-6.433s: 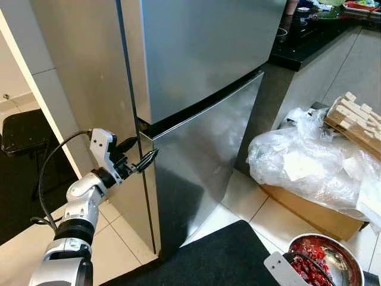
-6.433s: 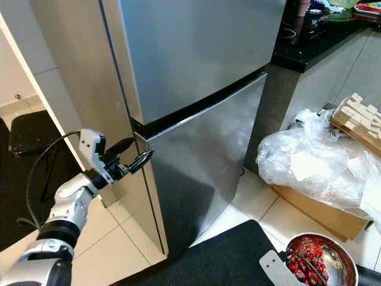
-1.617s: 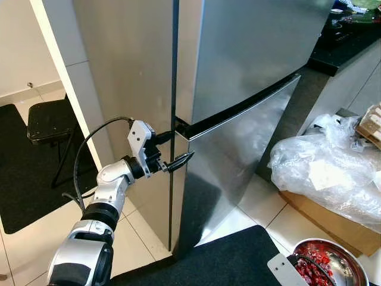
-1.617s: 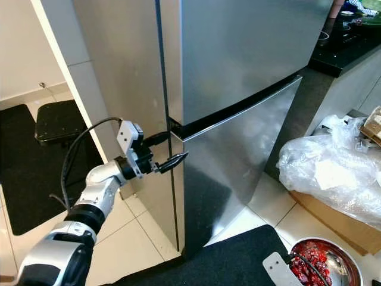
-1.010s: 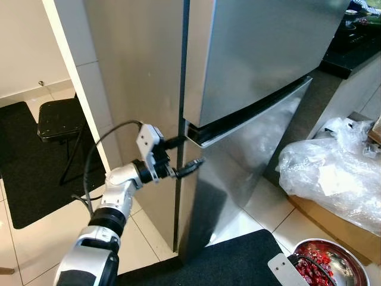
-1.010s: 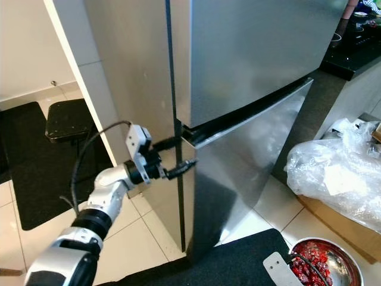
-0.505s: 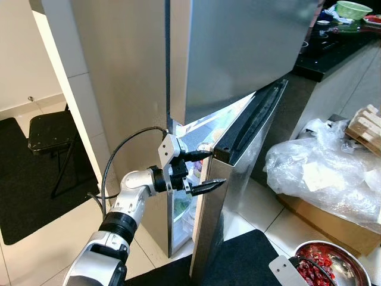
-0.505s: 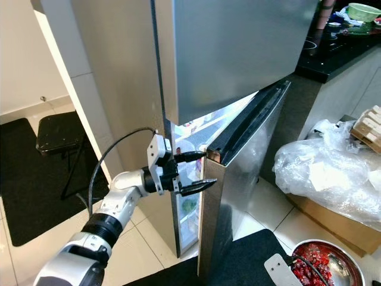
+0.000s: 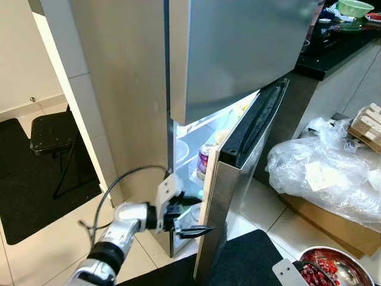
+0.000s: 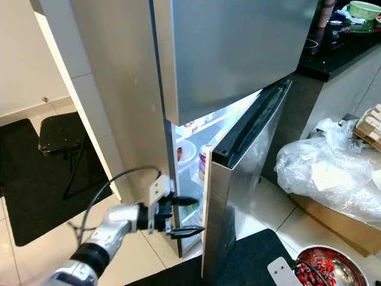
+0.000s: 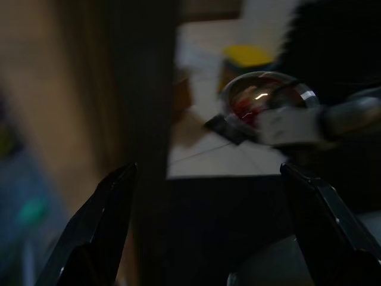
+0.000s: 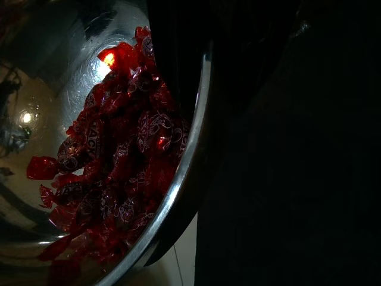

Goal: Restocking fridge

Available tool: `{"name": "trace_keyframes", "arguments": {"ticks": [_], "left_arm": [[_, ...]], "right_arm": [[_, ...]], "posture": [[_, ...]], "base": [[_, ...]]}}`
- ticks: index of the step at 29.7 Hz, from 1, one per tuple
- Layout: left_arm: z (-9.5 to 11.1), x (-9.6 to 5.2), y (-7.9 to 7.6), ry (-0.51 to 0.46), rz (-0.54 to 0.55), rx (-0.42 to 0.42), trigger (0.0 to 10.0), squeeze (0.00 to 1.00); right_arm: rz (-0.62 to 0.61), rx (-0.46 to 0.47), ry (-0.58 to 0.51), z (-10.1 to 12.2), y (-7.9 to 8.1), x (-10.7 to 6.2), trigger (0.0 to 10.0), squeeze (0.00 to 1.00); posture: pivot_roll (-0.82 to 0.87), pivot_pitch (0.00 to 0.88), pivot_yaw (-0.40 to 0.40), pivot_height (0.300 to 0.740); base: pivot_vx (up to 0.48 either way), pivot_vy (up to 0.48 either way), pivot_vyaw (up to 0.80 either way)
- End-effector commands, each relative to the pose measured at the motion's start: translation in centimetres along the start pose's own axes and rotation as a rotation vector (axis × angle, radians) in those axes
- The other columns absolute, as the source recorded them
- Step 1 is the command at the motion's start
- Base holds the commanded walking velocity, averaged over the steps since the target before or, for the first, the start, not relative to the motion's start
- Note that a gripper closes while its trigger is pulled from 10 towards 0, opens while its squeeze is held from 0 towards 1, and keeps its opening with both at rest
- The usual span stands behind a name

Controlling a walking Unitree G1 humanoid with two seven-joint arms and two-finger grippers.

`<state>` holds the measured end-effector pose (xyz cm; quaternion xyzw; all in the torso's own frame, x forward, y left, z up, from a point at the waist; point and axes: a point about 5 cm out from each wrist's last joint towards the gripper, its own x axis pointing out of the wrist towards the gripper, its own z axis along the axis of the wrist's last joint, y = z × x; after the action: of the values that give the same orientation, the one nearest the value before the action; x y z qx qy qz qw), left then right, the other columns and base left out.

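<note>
The stainless-steel fridge (image 9: pixel 238 53) stands with its upper door shut and its lower door (image 9: pixel 235 179) swung partly open, the lit interior showing a can (image 9: pixel 204 161) and a white container on the shelves. The left gripper (image 9: pixel 193 214) is low at the free edge of that lower door, its two black fingers (image 9: pixel 199 229) spread apart with the door edge between them, clamping nothing. In the left wrist view the same fingers frame the dark door edge, blurred. The right gripper (image 12: pixel 178 71) holds a steel bowl (image 10: pixel 333 268) of red-wrapped candies (image 12: pixel 119 161) by its rim, low on the robot's right, one finger inside the bowl. A clear plastic bag (image 9: pixel 321 173) lies on a cardboard box beside the fridge, and a black stool (image 9: pixel 50 131) stands on a black mat to the left.
</note>
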<state>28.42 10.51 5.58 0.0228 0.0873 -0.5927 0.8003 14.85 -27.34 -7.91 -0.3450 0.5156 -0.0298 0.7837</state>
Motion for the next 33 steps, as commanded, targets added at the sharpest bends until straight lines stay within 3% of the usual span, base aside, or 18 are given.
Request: {"name": "trace_keyframes", "arguments": {"ticks": [1, 11, 19, 23, 33], "left_arm": [[0.5, -1.2, 1.1, -0.016, 0.104, 0.036, 10.0, 0.0], [0.7, -2.2, 3.0, -0.051, 0.376, 0.047, 10.0, 0.0], [0.8, -1.0, 2.7, -0.083, 0.415, 0.056, 10.0, 0.0], [0.2, 0.7, 1.7, -0.075, 0.422, 0.062, 10.0, 0.0], [-0.2, 1.0, 1.7, -0.035, 0.464, 0.081, 10.0, 0.0]], "right_arm": [[-0.034, 0.023, 0.004, 0.0, -0.6, 0.1, 10.0, 0.0], [-0.054, 0.032, 0.029, -0.5, -1.0, 0.1, 10.0, 0.0], [-0.057, 0.041, 0.037, -0.7, -1.2, 0.1, 10.0, 0.0], [-0.063, 0.047, 0.034, -0.5, -1.4, 0.2, 10.0, 0.0], [-0.067, 0.05, 0.03, -0.4, -1.6, 0.2, 10.0, 0.0]], "posture": [[-0.03, 0.0, -0.014, 0.74], [-0.03, 0.0, -0.017, 0.74], [-0.03, 0.0, -0.019, 0.74], [-0.03, 0.0, -0.019, 0.74], [-0.03, 0.0, -0.022, 0.74]], "base": [[0.0, 0.0, 0.0], [0.0, 0.0, 0.0], [0.0, 0.0, -0.3], [0.0, 0.0, -0.79], [0.0, 0.0, -0.8]]}}
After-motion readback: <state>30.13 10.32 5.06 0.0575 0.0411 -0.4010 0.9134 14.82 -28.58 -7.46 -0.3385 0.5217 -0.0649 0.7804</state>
